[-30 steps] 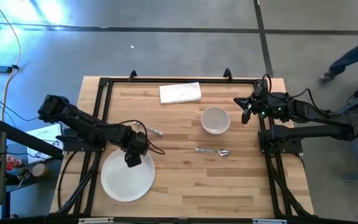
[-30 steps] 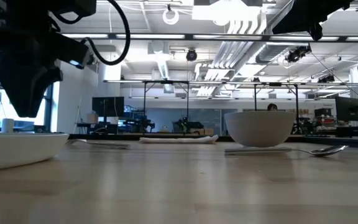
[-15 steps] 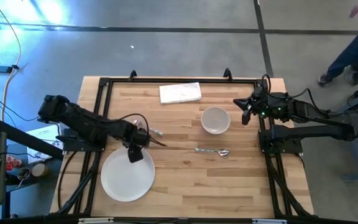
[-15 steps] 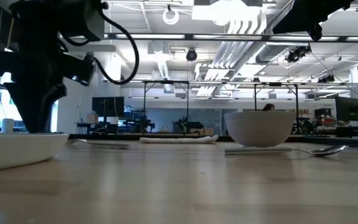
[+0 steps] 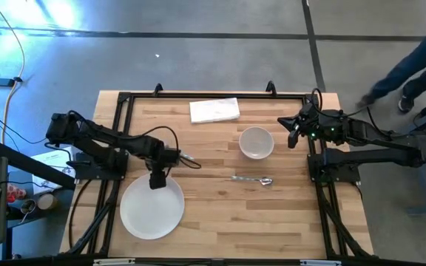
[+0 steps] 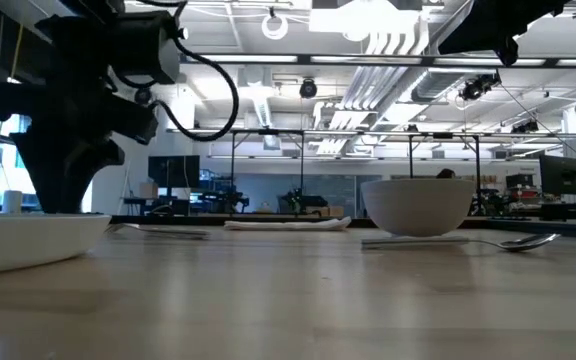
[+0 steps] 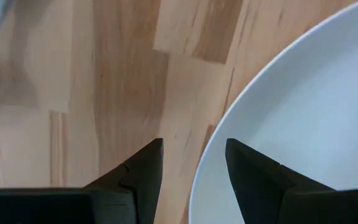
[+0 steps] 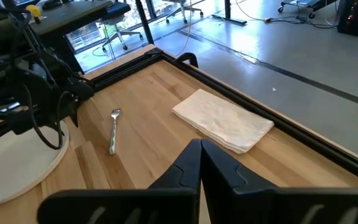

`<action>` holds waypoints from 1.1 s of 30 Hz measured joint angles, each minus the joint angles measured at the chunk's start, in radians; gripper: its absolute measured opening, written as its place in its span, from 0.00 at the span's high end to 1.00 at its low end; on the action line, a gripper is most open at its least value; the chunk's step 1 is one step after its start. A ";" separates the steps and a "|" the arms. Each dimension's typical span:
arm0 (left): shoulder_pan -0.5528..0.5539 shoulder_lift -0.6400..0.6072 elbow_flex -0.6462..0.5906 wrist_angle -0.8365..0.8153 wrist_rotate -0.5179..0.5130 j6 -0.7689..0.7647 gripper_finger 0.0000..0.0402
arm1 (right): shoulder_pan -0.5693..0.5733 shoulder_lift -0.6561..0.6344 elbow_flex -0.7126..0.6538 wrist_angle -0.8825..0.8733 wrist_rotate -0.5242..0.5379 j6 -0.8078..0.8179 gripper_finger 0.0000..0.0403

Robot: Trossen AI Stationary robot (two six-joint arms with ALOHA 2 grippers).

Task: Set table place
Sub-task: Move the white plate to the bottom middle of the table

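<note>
The white plate (image 5: 151,209) lies at the near left of the wooden table (image 5: 220,222). My left gripper (image 5: 156,179) is open and low over the plate's far rim, pointing down. In the left wrist view (image 7: 193,149) one finger stands over the wood and the other over the plate (image 7: 303,112). The white bowl (image 5: 257,142) stands at the right. The spoon (image 5: 252,179) lies just near of the bowl. The fork (image 5: 186,157) lies beside my left arm. My right gripper (image 5: 291,133) is shut and empty above the table's right rail. My left gripper's fingers stand on either side of the plate's far rim (image 7: 219,134), coming from above and pointing down. I cannot tell whether they touch it. The plate lies flat on the table.
A folded white napkin (image 5: 214,110) lies by the far rail. The black rail frame (image 5: 124,100) edges the table. There is open wood between the plate and the spoon. A person's legs (image 5: 413,66) pass on the floor at the far right.
My left gripper has gone down and a little toward the table's far edge, from above the plate's inside to its far rim, and the wrist has turned. The plate, bowl, spoon and fork have stayed in place.
</note>
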 joint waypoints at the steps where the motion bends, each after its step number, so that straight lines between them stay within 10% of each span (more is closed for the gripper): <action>1: -0.001 0.000 -0.010 -0.002 0.000 0.000 0.59 | 0.000 0.000 0.000 0.002 0.000 0.001 1.00; 11: -0.002 0.000 -0.077 0.047 0.049 -0.042 0.62 | 0.000 0.000 0.000 0.023 0.035 0.003 1.00; 19: -0.002 -0.001 -0.076 0.107 0.082 -0.062 0.97 | 0.000 0.000 -0.001 0.028 0.058 0.030 1.00; 33: 0.005 0.000 -0.075 0.403 0.066 -0.453 1.00 | 0.000 0.000 -0.001 0.066 0.058 0.018 1.00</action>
